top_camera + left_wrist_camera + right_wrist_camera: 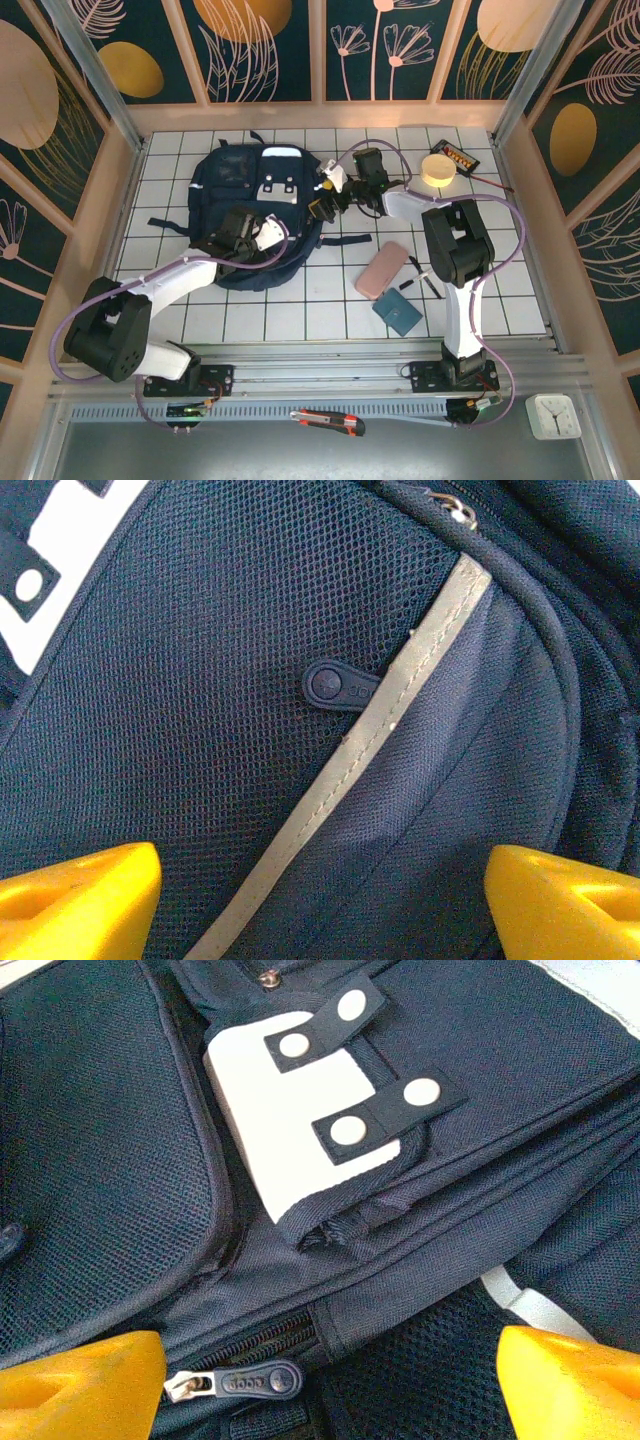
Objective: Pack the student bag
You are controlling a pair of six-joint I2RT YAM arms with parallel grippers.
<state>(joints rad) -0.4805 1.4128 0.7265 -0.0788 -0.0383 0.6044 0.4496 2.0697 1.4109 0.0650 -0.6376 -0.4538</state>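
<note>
1. The student bag (250, 215) lies flat on the white tiled bench (300, 310), in its far left part, with the front side up. I judge that it lies so because the pockets and zips face upward, where both arms can reach them.
2. The zips that I can see look closed. A dark zip pull (245, 1382) rests on its track at the right side of the bag. A small rubber pull (335, 685) lies on the mesh pocket, just beside a grey reflective stripe (380, 750). So the bag seems not yet opened for packing.
3. The left claw (252, 232) hangs over the near middle of the bag, with the mesh pocket directly below it. Its yellow fingers are wide apart and hold nothing. I cannot tell if they touch the fabric.
4. The right claw (325, 200) is at the right edge of the bag, near a white patch (290, 1125). It is also open and empty.
5. A pink case (381, 270) and a teal notebook (397, 312) lie on the bench to the right of the bag, well apart from both claws. Probably they wait to be packed.
</note>
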